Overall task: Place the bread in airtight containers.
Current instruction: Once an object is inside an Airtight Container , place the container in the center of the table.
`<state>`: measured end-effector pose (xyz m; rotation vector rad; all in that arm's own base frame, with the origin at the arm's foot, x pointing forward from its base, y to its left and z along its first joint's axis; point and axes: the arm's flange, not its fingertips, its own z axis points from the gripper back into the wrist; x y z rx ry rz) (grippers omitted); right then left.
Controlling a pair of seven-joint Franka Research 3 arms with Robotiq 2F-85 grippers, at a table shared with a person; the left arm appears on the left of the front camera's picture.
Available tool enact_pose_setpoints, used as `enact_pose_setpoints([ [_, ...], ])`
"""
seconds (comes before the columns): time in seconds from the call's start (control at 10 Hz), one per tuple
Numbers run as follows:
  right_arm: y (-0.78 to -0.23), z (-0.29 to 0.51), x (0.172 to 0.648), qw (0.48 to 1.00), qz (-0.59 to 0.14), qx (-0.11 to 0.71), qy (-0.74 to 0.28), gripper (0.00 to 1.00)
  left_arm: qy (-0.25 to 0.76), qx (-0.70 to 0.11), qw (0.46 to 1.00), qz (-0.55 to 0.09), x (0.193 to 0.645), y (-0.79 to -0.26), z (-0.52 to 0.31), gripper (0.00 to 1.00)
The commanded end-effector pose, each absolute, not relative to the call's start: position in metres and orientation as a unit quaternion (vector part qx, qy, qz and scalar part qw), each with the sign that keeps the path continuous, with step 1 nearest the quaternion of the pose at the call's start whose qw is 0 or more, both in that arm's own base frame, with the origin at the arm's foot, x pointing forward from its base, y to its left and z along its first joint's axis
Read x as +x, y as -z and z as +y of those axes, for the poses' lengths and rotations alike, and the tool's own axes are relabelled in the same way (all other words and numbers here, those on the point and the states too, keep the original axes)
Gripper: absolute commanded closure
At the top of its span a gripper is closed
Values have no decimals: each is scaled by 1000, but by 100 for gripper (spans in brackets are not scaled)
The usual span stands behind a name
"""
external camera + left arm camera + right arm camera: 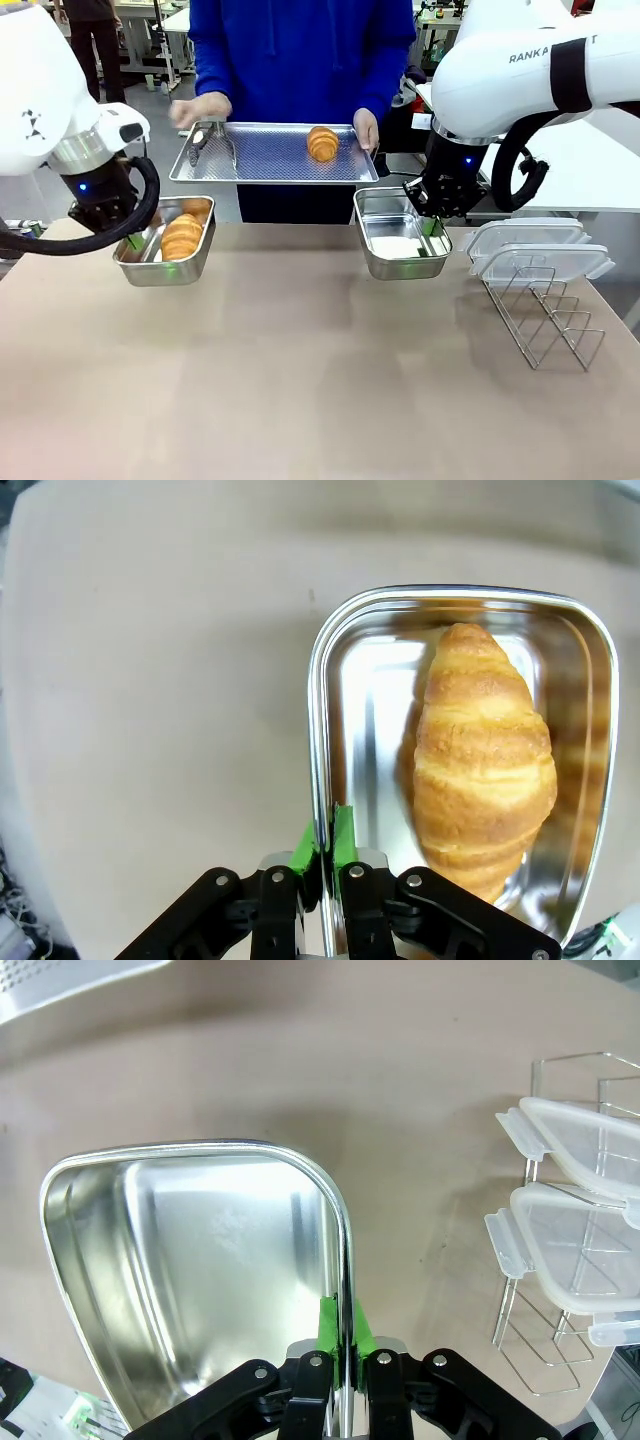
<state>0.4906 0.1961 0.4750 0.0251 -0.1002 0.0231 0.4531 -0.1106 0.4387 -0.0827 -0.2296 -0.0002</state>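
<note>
Left tin [160, 275] and right tin [398, 266] are rim-pinched by the left gripper [322, 848] and right gripper [345, 1328]; the light, flaky roll [322, 143] on the tray [260, 155] is prob best squeezed gently mid-body.

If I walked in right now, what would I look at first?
Probably the golden croissant lying in a shiny tin, with the left gripper pinching the tin's wall. The right gripper pinches an empty tin the same way, while a person across the table holds a tray with a second croissant.
</note>
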Motion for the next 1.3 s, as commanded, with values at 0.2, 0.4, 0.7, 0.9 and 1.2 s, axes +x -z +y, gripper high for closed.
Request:
enact_pose_setpoints([
  [0.2, -479, 195, 491, 998, -56, 11, -8, 100, -23, -41, 992, -118, 454, -380, -125, 95],
  [0.4, -479, 195, 491, 998, -56, 11, -8, 100, -22, -30, 992, -119, 458, -357, -134, 95],
  [0.7, -479, 195, 491, 998, -56, 11, -8, 100, -5, -18, 994, -105, 463, -337, -144, 95],
  [0.9, -479, 195, 491, 998, -56, 11, -8, 100, 4, -5, 994, -105, 465, -329, -151, 95],
  [1.2, -479, 195, 491, 998, -56, 11, -8, 100, 4, 8, 993, -120, 467, -327, -151, 38],
])
